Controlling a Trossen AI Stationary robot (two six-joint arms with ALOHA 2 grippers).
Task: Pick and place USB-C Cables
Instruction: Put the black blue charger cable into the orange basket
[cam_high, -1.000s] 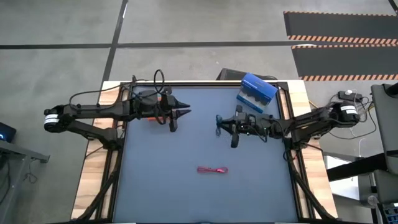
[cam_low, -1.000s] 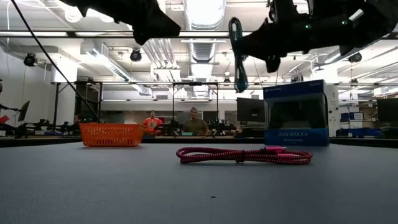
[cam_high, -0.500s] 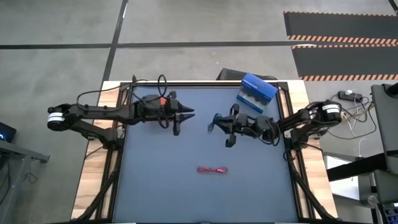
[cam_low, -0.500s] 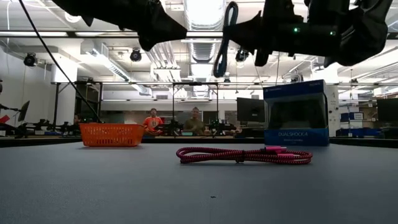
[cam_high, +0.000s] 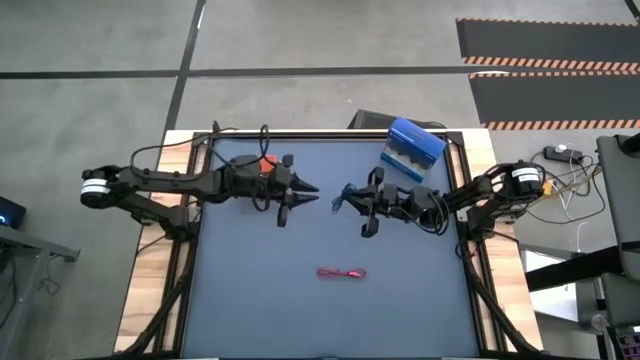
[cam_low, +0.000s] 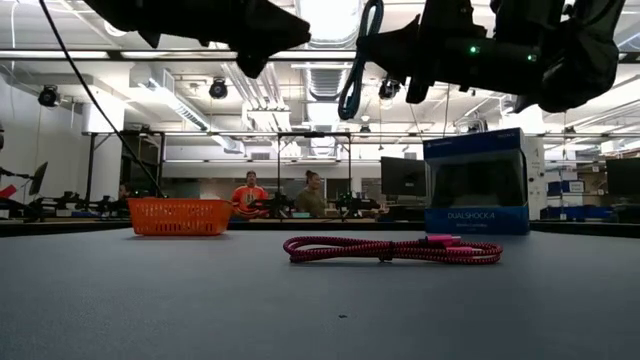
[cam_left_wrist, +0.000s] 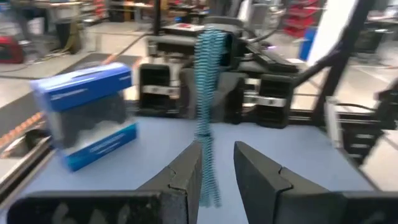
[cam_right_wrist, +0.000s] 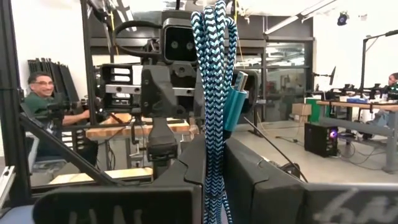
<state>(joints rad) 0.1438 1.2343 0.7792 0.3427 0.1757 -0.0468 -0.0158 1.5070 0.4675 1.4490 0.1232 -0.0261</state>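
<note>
Right gripper (cam_high: 352, 203): clenched on the teal cable (cam_right_wrist: 213, 87), which is pinched between the two fingers (cam_right_wrist: 245, 177) and hangs as a doubled bundle in the air above the table (cam_high: 250, 290). In the low view the same bundle dangles from the right gripper (cam_low: 385, 55), clear of the surface.

Left gripper (cam_high: 300, 195): fingers (cam_left_wrist: 183, 177) parted by a narrow gap, nothing clamped between them. It faces the right gripper across the middle of the table, tips close but apart. In the left wrist view the teal cable (cam_left_wrist: 207, 118) hangs just ahead of the left gripper (cam_left_wrist: 217, 163), in line with the gap; whether it touches the fingers cannot be told.

Red-pink cable (cam_high: 342, 273): lying flat on the table, nearer the front edge than either gripper, well apart from both.

Orange tray (cam_low: 180, 216): at the far side of the table behind the left gripper, mostly hidden under that arm from above. Its contents cannot be seen.

Blue box (cam_high: 412, 148): standing at the far edge, behind the right gripper.

People sit in the room beyond the table.
</note>
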